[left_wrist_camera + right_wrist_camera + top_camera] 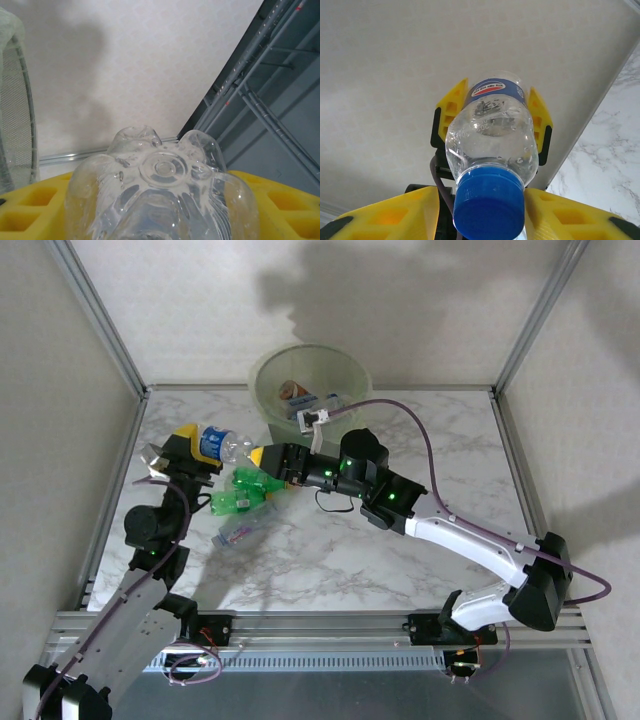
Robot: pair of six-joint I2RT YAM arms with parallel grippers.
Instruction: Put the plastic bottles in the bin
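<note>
Blue cap of clear bottle is flanked by right gripper jaws, contact unconfirmed; its body is clamped in left gripper jaws, near bin. Left release should be withheld until gripped.

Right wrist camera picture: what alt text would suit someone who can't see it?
A clear bottle with a blue cap and blue label points cap-first at the camera, its far end clamped by the left gripper. The yellow fingers of the right gripper flank the cap; a marble table shows at lower right.
</note>
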